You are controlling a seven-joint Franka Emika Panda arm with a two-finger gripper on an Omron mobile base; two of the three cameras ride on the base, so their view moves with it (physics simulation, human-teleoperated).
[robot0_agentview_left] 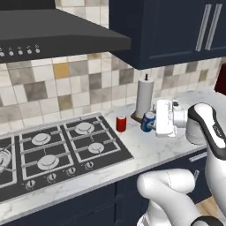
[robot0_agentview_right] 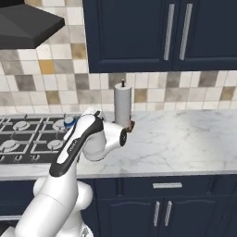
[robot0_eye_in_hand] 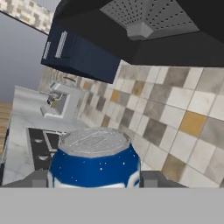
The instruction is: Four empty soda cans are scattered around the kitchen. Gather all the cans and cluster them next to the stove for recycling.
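My gripper point(robot0_agentview_left: 152, 120) is shut on a blue soda can point(robot0_agentview_left: 148, 122) with a silver top, holding it low over the marble counter just right of the stove point(robot0_agentview_left: 57, 150). Whether the can touches the counter I cannot tell. A red soda can point(robot0_agentview_left: 121, 123) stands upright on the counter between the blue can and the stove's right edge. In the hand view the blue can point(robot0_eye_in_hand: 94, 159) sits between the two dark fingertips point(robot0_eye_in_hand: 151, 179), with the stove point(robot0_eye_in_hand: 39, 146) beyond it. From the right base view my arm hides most of the blue can point(robot0_agentview_right: 69, 121), leaving its top showing by the stove point(robot0_agentview_right: 28, 134).
A tall white paper towel roll point(robot0_agentview_left: 144, 98) on a dark base stands just behind the blue can, against the tiled backsplash. The dark range hood point(robot0_agentview_left: 57, 33) hangs over the burners. Navy upper cabinets point(robot0_agentview_left: 176, 26) sit above the counter point(robot0_agentview_right: 185, 139), which runs on to the right.
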